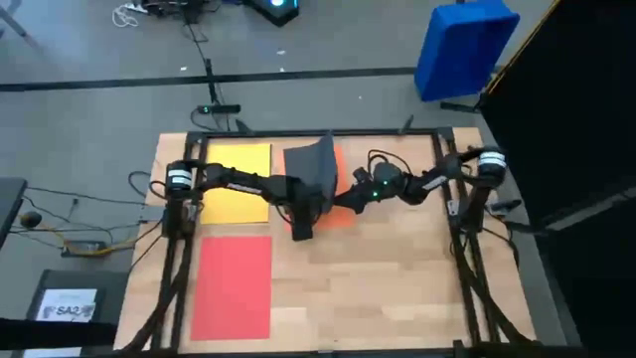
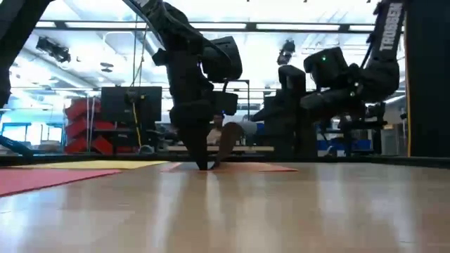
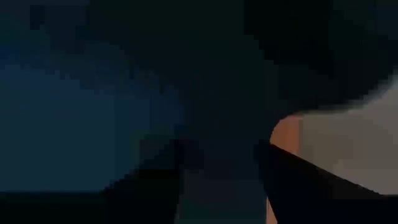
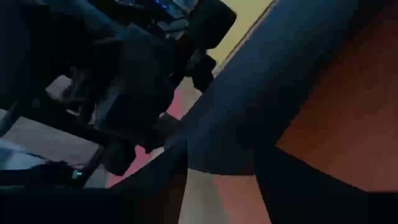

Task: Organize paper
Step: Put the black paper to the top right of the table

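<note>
At centre frame, the left gripper (image 1: 301, 231) and right gripper (image 1: 348, 199) are each part open at the curled dark sheet (image 1: 316, 177) above the orange sheet (image 1: 338, 213). Opposing pulls would risk creasing or tearing it.

Wooden table (image 1: 397, 288) seen under black frame. Blue plastic bin (image 1: 465, 48) tilted on grey floor beyond far right corner. White-labelled dark box (image 1: 68, 303) placed on floor, left of table. Cables (image 1: 79, 244) strewn nearby.
</note>
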